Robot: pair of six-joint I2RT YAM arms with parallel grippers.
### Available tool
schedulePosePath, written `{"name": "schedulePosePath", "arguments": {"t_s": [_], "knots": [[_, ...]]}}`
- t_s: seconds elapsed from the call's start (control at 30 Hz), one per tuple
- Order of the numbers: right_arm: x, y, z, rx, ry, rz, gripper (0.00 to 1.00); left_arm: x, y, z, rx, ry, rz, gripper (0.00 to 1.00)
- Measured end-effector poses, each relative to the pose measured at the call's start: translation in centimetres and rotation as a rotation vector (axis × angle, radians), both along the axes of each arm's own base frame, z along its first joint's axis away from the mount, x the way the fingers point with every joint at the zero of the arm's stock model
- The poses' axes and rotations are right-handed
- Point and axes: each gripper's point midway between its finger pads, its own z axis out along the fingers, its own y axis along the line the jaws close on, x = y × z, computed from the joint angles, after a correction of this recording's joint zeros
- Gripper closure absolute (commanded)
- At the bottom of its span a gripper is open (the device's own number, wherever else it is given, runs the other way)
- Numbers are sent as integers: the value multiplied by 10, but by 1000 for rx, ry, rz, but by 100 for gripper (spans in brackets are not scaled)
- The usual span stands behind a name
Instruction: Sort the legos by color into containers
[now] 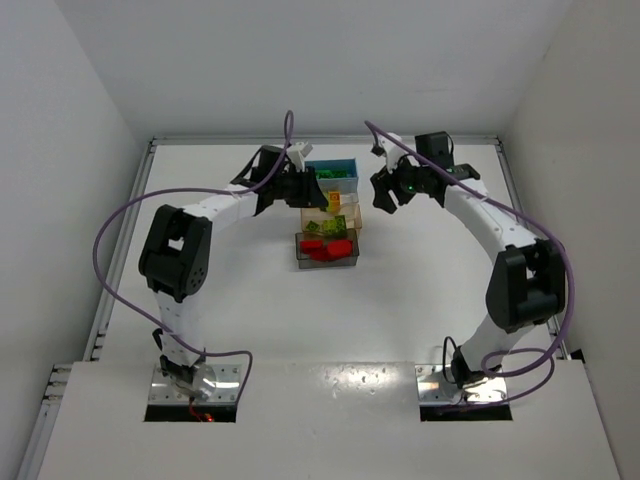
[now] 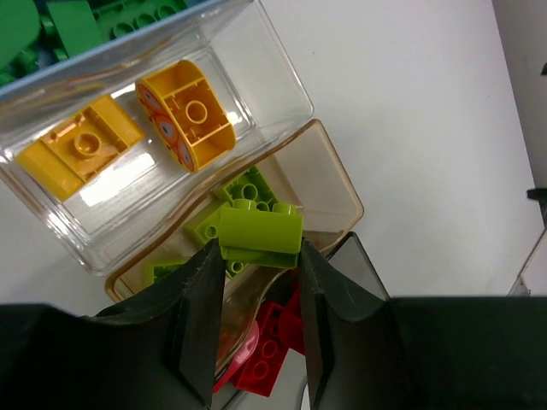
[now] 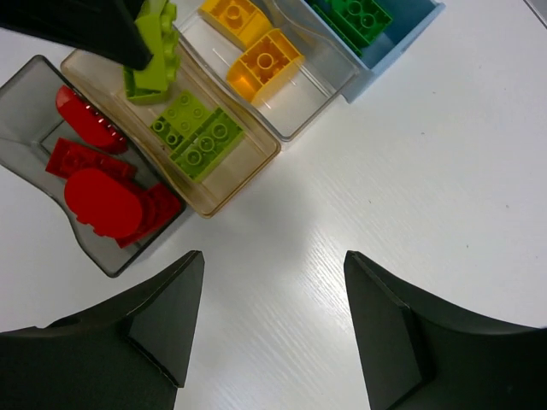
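1. Left gripper [image 2: 259,256]: clenched on one lime-green plastic brick [image 2: 261,235], gripped on two opposite sides, studs facing away from the wrist camera. The brick hangs over the pale tan translucent bin [image 3: 226,184], clear of the bin's contents.
2. Right gripper [image 3: 272,256]: released, jaws wide apart and holding nothing, over the bare white table [image 3: 410,188] just right of the row of bins.
3. Bins: four small rectangular ones stand side by side, walls touching, in a row running far to near at the table's centre.
 - Blue bin [image 3: 402,43], farthest: dark green bricks [image 3: 359,17].
 - Clear colourless bin [image 3: 295,107], next nearer: two yellow-orange bricks [image 3: 265,60], one lying hollow side up in the left wrist view.
 - Tan bin, third: lime-green bricks [image 3: 197,137] on its floor.
 - Smoky grey bin [image 3: 30,120], nearest: red bricks [image 3: 102,201], one with a rounded outline.
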Motion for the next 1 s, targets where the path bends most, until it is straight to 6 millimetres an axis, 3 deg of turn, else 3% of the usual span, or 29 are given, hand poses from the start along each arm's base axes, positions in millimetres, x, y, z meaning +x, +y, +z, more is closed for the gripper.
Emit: {"name": "schedulePosePath", "arguments": {"t_s": [0.17, 0.43, 0.57, 0.7, 0.93, 0.97, 1.0], "knots": [[5, -8, 1, 3, -3, -28, 33, -6, -3, -7, 14, 21, -14, 66], [8, -9, -4, 6, 5, -40, 31, -22, 6, -26, 53, 70, -7, 30], [9, -9, -10, 5, 19, -43, 31, -23, 8, -22, 60, 56, -4, 27], [10, -9, -11, 10, 24, -50, 31, -22, 6, 0, 36, 4, -17, 27], [14, -3, -5, 65, 29, -83, 31, -27, 4, 88, -70, -199, -27, 26], [14, -2, -5, 82, 37, -92, 31, -26, 7, 96, -73, -218, -16, 24], [15, -1, -4, 96, 45, -100, 31, -25, 11, 102, -69, -231, -4, 13]]}}
